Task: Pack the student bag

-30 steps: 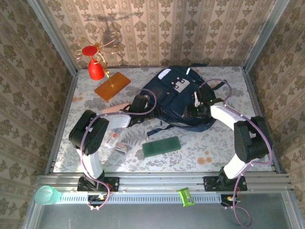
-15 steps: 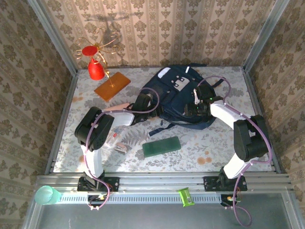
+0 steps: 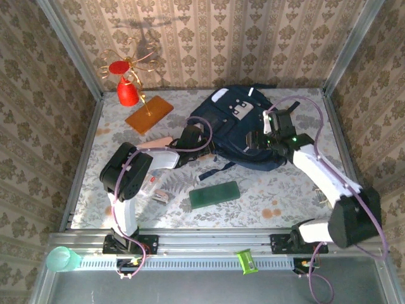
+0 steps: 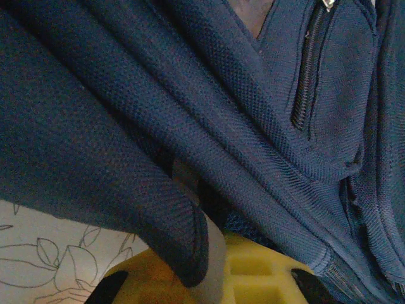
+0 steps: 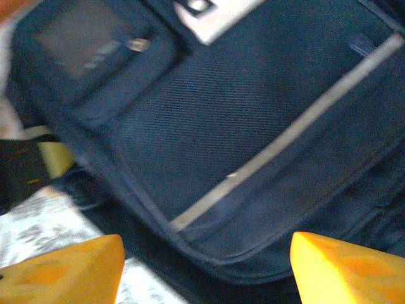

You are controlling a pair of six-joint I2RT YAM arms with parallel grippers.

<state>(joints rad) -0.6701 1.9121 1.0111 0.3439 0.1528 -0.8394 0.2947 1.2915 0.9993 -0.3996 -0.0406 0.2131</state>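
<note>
The student bag (image 3: 243, 126), a big navy backpack, lies flat toward the back of the counter (image 3: 285, 193), a little right of centre. Its white patch faces up and a dark strap trails toward the near side.

The left arm (image 3: 130, 171) stretches across to the bag's left edge. On the wrist camera the left fingers (image 4: 253, 282) are pressed together. It looks as though a fold of the navy mesh fabric is nipped between them, though the cloth drapes over the contact, so that is a fair guess and no more. A zip runs up the panel just above.

On the other side, the right arm (image 3: 323, 174) comes in over the bag's right half. The right fingers (image 5: 63, 269) are spread wide, with a yellow tip in each lower corner of the wrist view. They are poised over the front pocket and its grey trim stripe, and they grip nothing.

A dark green flat case (image 3: 215, 194) sits just in front of the bag, and a clear packet (image 3: 155, 188) lies beside the left arm. Something pink (image 3: 154, 144) peeks out by the left forearm. An orange board (image 3: 149, 114) rests at back left, with a red cone (image 3: 128, 94) just beside it. On the front rail stand a teal cup (image 3: 60, 258) and a small green object (image 3: 245, 261).
</note>
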